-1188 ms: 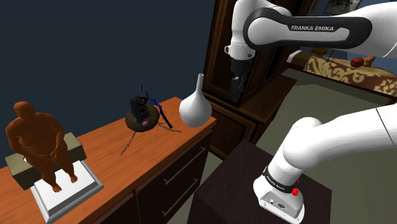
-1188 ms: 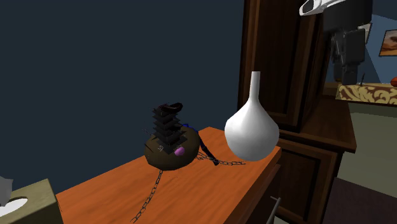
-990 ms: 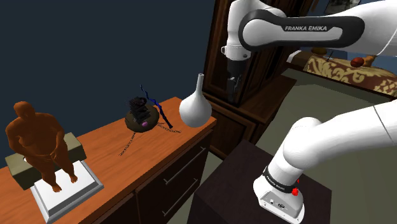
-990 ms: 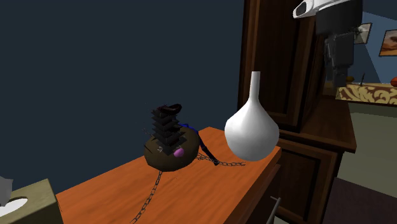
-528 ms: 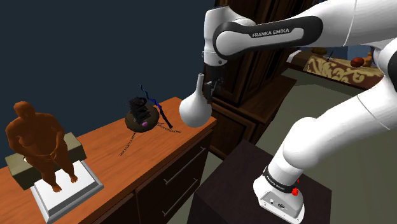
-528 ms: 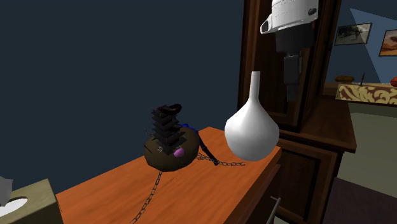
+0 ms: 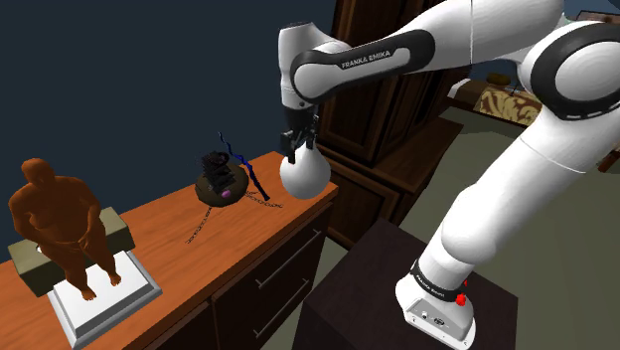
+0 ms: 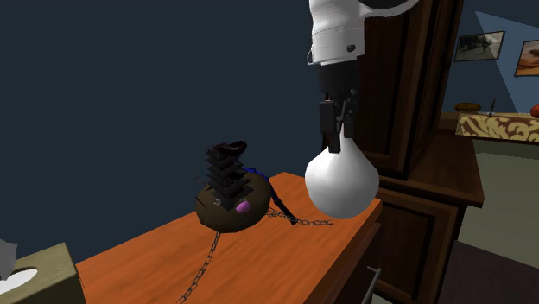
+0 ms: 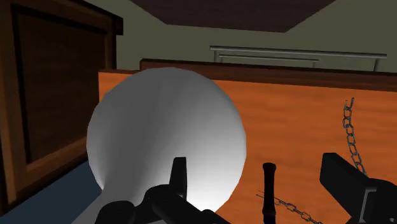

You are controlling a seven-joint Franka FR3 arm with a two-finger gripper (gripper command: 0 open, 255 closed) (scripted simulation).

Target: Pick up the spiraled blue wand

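Shoulder view: we see the black gripper hanging right at the neck of the white round-bellied vase. The vase stands at the right end of the wooden dresser top in that view. In the wrist view the 2 fingers stand apart, released, clasping nothing. The vase bulges beside 1 finger, and a thin black rod lies on the wood between the 2, untouched. We cannot tell if that rod is part of the wand.

The spiraled blue wand is to the shoulder view's left of the vase, near it but apart from the gripper. It curls up at the far side of a dark brown round bowl that carries a black stacked piece. A thin chain trails from the bowl toward the near edge. At the far left end a brown figurine stands on a white base, next to an olive box.
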